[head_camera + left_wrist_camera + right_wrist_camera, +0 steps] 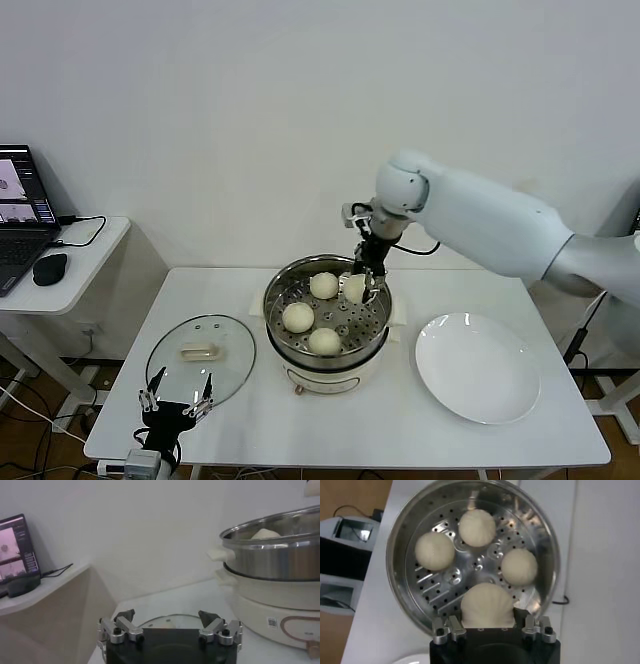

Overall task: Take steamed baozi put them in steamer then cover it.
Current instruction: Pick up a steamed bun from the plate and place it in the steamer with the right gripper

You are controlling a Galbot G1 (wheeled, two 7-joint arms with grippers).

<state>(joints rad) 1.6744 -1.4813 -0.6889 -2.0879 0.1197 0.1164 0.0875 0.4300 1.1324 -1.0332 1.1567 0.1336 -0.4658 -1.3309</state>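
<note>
Shiny round steel steamer [326, 318] on cream base, mid-table, perforated tray inside. 3 smooth pale round buns [298, 317] lie loose on the tray; a 4th bun [487, 606], pleated on top, sits between the fingers of the right gripper [360, 288], which grips it low over the tray's far right side. In the right wrist view the bun's lower edge is hidden by the gripper body, so contact with the tray is hard to tell. Clear glass lid [200, 352], metal rim, cream oblong handle, flat on the table left of the steamer. Left gripper [176, 405] parked at the table's near-left edge beside the lid, fingers spread, holding nothing. Smooth white plate [478, 367] on the right, bare. Laptop [22, 218], cut off, and mouse [49, 268] on the side desk.
</note>
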